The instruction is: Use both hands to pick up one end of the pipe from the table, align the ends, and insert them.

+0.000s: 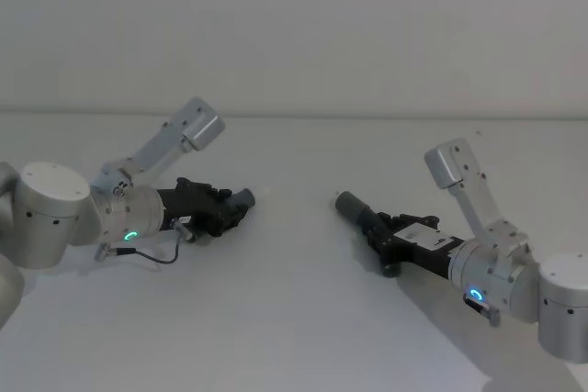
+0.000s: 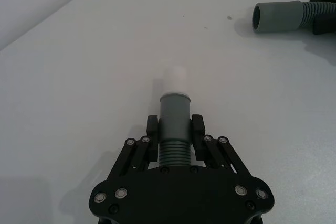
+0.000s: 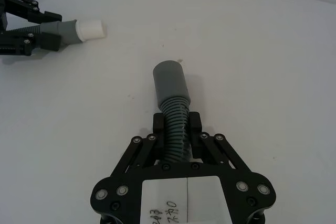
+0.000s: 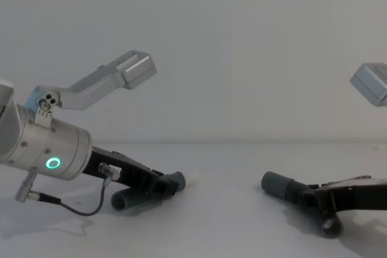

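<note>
Plain pale grey wall (image 1: 294, 25) behind, meeting a matte white table (image 1: 294, 319) at a straight seam, soft even light, possibly from overhead

A white label (image 3: 186, 198) is seen stuck on the body of the right claw (image 3: 178, 124). A few dark handwritten characters, possibly digits, are written sideways on it, partly cut off at the edge, and cannot be read with certainty.

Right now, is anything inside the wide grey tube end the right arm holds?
The socket collar in the right gripper looks hollow, nothing visible near its rim. Deeper in is dark and hidden.
</note>
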{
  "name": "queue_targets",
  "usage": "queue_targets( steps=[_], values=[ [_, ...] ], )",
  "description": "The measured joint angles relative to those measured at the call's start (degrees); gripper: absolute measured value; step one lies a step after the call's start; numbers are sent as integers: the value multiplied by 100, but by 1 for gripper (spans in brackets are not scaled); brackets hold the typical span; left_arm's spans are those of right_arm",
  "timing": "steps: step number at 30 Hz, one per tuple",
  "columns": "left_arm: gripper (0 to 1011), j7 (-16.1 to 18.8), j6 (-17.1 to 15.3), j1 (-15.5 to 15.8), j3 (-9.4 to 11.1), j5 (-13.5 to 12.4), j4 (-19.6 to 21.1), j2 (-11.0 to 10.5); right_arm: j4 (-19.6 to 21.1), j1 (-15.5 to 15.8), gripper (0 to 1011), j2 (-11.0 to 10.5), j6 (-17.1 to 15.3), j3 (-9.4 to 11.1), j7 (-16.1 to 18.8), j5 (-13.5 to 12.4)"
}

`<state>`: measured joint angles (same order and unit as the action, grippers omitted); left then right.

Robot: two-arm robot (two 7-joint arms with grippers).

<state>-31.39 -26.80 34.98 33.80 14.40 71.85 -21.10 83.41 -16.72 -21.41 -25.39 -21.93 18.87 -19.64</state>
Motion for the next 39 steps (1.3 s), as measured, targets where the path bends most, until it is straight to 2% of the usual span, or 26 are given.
queue_targets(
  steps=[8, 13, 22, 28, 32, 35, 37, 39],
  values=[
    [365, -2, 3, 4, 7, 0, -3, 0, -1, 1, 262, 5, 15, 3, 0, 0],
    [365, -51, 109, 40, 36, -6, -19, 3, 38, 23, 262, 20, 187, 29, 2, -10],
    [365, -207, 499, 134, 39, 33, -19, 5, 166, 48, 262, 36, 651, 89, 22, -18],
    [365, -456, 829, 235, 59, 90, -44, -54, 279, 49, 262, 7, 1048, 127, 116, -18],
    [365, -753, 1126, 334, 105, 116, -90, -164, 353, 41, 262, -59, 1307, 143, 251, -39],
    [365, -943, 1298, 389, 139, 119, -106, -255, 418, 25, 262, -160, 1532, 159, 454, -96],
    [365, -1028, 1373, 413, 156, 118, -108, -306, 430, 23, 262, -182, 1568, 162, 496, -111],
    [365, -1150, 1479, 443, 179, 118, -109, -380, 479, 6, 262, -287, 1706, 171, 707, -184]
  ],
)
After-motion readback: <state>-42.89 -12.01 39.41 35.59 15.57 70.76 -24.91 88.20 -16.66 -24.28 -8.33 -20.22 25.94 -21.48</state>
